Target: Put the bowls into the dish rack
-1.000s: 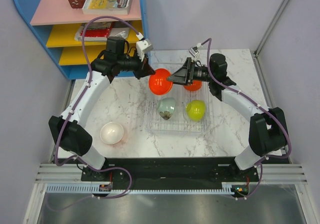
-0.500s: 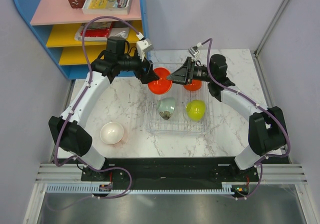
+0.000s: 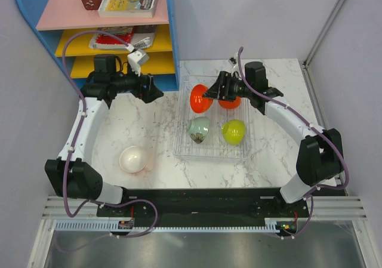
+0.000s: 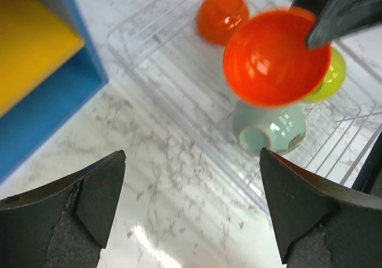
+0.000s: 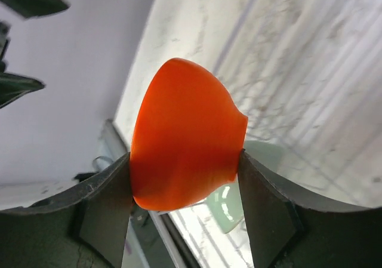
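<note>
We're looking down on a white marble table (image 3: pixel 149 125) boxed in by grey walls, with a blue shelf unit (image 3: pixel 170 35) at the far left corner and a book (image 3: pixel 128 3) lying on its pink top shelf. The dish rack (image 3: pixel 179 151) sits flat on the marble, right of centre and nearer the right arm.

And there's the right gripper (image 3: pixel 210 91), reaching in over the rack's far left corner with an orange bowl (image 3: pixel 199 99) in its grasp. From the wrist we see the two dark fingers (image 5: pixel 101 208) pressed against opposite sides of the bowl, which is tipped on its side with the mouth turned toward the left arm. We can't tell whether it touches the wires.

Three bowls sit in the rack. A second orange bowl (image 3: pixel 230 103) is in the far right part, just beside the held one. A pale green bowl (image 3: pixel 199 129) lies on its side at the near left, and a yellow-green bowl (image 3: pixel 234 131) is at the near right.

Over to the left gripper (image 3: pixel 154 91). It hangs above bare marble beside the shelf unit, well apart from the rack. Its fingers (image 4: pixel 89 196) are spread wide with nothing between them, and its camera looks across at the orange bowl.

One white bowl (image 3: pixel 133 159) sits upright on the table near the left arm, outside the rack.
</note>
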### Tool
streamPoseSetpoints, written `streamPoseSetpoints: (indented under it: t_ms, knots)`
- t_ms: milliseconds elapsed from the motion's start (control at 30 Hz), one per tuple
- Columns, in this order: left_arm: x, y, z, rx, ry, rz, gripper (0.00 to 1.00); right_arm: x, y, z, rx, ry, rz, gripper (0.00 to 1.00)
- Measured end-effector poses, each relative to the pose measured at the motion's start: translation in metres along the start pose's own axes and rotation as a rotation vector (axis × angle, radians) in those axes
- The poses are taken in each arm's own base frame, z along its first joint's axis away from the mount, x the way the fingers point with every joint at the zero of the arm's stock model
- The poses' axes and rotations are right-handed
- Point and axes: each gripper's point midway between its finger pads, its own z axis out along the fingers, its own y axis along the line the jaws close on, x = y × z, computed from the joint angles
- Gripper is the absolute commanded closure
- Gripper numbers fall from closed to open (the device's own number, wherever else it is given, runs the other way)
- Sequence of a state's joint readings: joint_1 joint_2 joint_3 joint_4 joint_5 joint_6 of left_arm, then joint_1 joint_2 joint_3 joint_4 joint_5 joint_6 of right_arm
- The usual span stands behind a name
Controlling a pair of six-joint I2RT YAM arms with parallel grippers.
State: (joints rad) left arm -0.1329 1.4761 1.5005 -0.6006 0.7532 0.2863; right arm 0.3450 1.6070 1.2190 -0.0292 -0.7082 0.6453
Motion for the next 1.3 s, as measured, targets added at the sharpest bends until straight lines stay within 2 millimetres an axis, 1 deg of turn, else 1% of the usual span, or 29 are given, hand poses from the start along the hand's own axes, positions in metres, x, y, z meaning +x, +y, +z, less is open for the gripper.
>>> streamPoseSetpoints:
  t_ms: [67, 100, 167, 200, 267, 300, 367, 433, 533, 600, 667, 733, 833, 1000, 1133, 1200, 1300]
  knots:
    - [0.018, 0.013, -0.021, -0.061, 0.004, -0.041, 0.00, -0.015, -0.009, -0.002, 0.100, -0.026, -0.053, 1.00]
    - [0.030, 0.015, -0.031, -0.089, 0.009, -0.064, 0.00, -0.029, -0.014, -0.004, 0.160, -0.048, -0.097, 1.00]
    - [0.049, 0.017, -0.046, -0.119, 0.016, -0.102, 0.00, -0.049, -0.020, -0.006, 0.236, -0.080, -0.158, 1.00]
    - [0.062, 0.017, -0.054, -0.134, 0.023, -0.125, 0.00, -0.060, -0.025, -0.006, 0.285, -0.093, -0.193, 1.00]
    - [0.079, 0.017, -0.064, -0.148, 0.031, -0.153, 0.00, -0.073, -0.037, -0.005, 0.363, -0.105, -0.236, 1.00]
    - [0.091, 0.016, -0.070, -0.155, 0.040, -0.174, 0.00, -0.078, -0.047, -0.003, 0.422, -0.101, -0.259, 1.00]
    - [0.107, 0.017, -0.077, -0.165, 0.046, -0.202, 0.00, -0.082, -0.065, 0.003, 0.516, -0.083, -0.297, 1.00]
    - [0.122, 0.016, -0.082, -0.167, 0.051, -0.232, 0.00, -0.077, -0.083, 0.013, 0.621, -0.046, -0.350, 1.00]
    - [0.140, 0.016, -0.088, -0.174, 0.053, -0.259, 0.00, -0.058, -0.103, 0.029, 0.734, 0.042, -0.428, 1.00]
    - [0.151, 0.015, -0.093, -0.183, 0.054, -0.277, 0.00, -0.044, -0.112, 0.041, 0.791, 0.103, -0.484, 1.00]
    - [0.157, 0.015, -0.097, -0.183, 0.045, -0.287, 0.00, -0.033, -0.118, 0.050, 0.841, 0.151, -0.540, 1.00]
    - [0.160, 0.014, -0.101, -0.187, 0.036, -0.290, 0.00, -0.028, -0.121, 0.058, 0.875, 0.183, -0.596, 1.00]
    - [0.164, 0.015, -0.108, -0.209, 0.024, -0.284, 0.00, -0.031, -0.126, 0.064, 0.919, 0.208, -0.656, 1.00]
    - [0.165, 0.008, -0.113, -0.203, -0.010, -0.257, 0.00, -0.042, -0.132, 0.072, 0.991, 0.213, -0.747, 1.00]
    - [0.168, 0.004, -0.113, -0.188, -0.024, -0.256, 0.00, -0.038, -0.138, 0.083, 1.020, 0.240, -0.807, 1.00]
    - [0.167, 0.003, -0.113, -0.180, -0.031, -0.254, 0.00, -0.033, -0.139, 0.091, 1.015, 0.254, -0.826, 1.00]
    - [0.167, 0.004, -0.114, -0.181, -0.034, -0.248, 0.00, -0.031, -0.137, 0.096, 1.035, 0.261, -0.863, 1.00]
